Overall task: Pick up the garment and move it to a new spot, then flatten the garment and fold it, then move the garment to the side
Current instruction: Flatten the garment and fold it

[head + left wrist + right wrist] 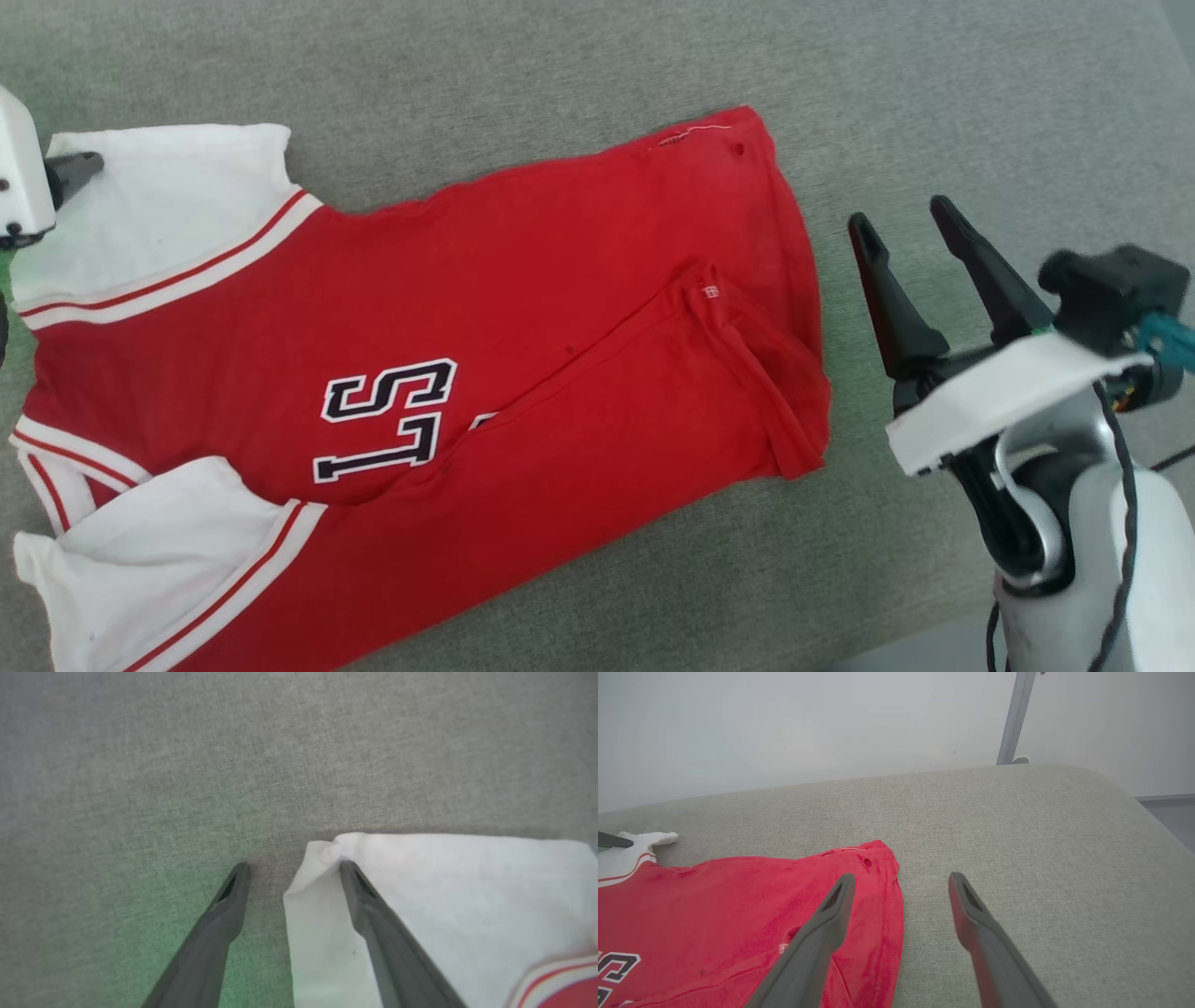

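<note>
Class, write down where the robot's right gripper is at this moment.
In the head view the right gripper sits open at the right side, over the grey cushion, just beside the red shirt and its hem.

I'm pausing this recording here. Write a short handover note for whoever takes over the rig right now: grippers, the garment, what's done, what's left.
Left gripper: open, holding nothing, one finger over the corner of the white sleeve.
Right gripper: open, empty, above the grey cushion just right of the garment.
Garment: spread out on the cushion, one long side turned over and covering part of the lettering.
Done: laid out; a first fold seems made.
Left: finish the folding, then move it to the side.
</note>
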`<state>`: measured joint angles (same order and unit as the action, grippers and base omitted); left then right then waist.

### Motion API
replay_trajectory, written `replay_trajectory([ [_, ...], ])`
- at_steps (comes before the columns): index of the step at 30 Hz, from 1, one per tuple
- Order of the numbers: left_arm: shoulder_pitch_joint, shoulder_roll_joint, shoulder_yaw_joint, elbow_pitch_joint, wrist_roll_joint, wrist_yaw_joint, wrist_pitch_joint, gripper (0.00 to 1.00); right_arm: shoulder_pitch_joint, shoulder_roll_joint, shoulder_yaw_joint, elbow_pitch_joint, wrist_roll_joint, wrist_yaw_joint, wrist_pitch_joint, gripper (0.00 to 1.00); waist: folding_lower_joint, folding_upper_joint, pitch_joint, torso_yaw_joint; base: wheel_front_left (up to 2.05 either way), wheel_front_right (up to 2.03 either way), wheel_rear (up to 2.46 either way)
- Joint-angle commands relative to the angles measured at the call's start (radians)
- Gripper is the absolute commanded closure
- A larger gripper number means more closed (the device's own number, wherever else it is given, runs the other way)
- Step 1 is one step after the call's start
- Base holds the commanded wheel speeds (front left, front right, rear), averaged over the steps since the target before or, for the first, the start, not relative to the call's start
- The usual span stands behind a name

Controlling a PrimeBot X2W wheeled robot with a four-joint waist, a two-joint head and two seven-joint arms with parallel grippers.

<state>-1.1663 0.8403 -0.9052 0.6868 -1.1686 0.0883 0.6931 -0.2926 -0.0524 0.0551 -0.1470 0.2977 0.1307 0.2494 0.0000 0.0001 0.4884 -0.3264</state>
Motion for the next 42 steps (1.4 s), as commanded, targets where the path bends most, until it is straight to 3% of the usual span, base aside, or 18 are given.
replay_trajectory([
  [1,0.030,-0.040,-0.026,0.044,-0.005,-0.004,0.030,1.00,-0.034,0.002,0.000,0.019,0.009,0.000,0.027,0.00,0.0000,-0.0001,0.011,0.007,0.00,0.00,0.00],
  [11,-0.073,-0.134,-0.036,0.116,0.028,-0.065,0.006,1.00,-0.251,-0.048,0.027,0.171,0.018,0.000,0.174,0.00,0.0000,-0.0001,0.046,0.062,0.00,0.00,0.00],
  [18,-0.129,-0.191,-0.044,0.169,0.044,-0.115,-0.026,1.00,-0.404,-0.141,0.071,0.354,0.060,0.000,0.353,0.00,0.0000,-0.0001,0.062,0.119,0.00,0.00,0.00],
  [25,-0.146,-0.226,-0.045,0.230,0.042,-0.147,-0.051,1.00,-0.483,-0.164,0.133,0.524,0.157,0.000,0.531,0.00,0.0000,-0.0001,0.067,0.152,0.00,0.00,0.00],
  [26,-0.150,-0.231,-0.045,0.238,0.041,-0.152,-0.057,1.00,-0.491,-0.165,0.144,0.547,0.170,0.000,0.563,0.14,0.0000,-0.0001,0.067,0.155,0.00,0.00,0.00],
  [27,-0.152,-0.236,-0.046,0.245,0.041,-0.156,-0.059,1.00,-0.498,-0.169,0.152,0.568,0.182,0.000,0.591,0.69,0.0000,-0.0001,0.066,0.160,0.00,0.00,0.00],
  [28,-0.154,-0.242,-0.046,0.250,0.040,-0.159,-0.063,1.00,-0.502,-0.173,0.154,0.584,0.189,0.000,0.608,1.00,0.0000,-0.0001,0.065,0.165,0.00,0.00,0.00],
  [34,-0.172,-0.261,-0.043,0.266,0.030,-0.184,-0.071,1.00,-0.537,-0.215,0.146,0.570,0.186,0.000,0.607,1.00,0.0000,-0.0001,0.037,0.198,0.00,0.00,0.00],
  [42,-0.187,-0.251,-0.053,0.220,0.032,-0.191,-0.034,1.00,-0.483,-0.271,0.123,0.447,0.190,0.000,0.591,1.00,0.0000,-0.0001,-0.032,0.242,0.00,0.00,0.00],
])
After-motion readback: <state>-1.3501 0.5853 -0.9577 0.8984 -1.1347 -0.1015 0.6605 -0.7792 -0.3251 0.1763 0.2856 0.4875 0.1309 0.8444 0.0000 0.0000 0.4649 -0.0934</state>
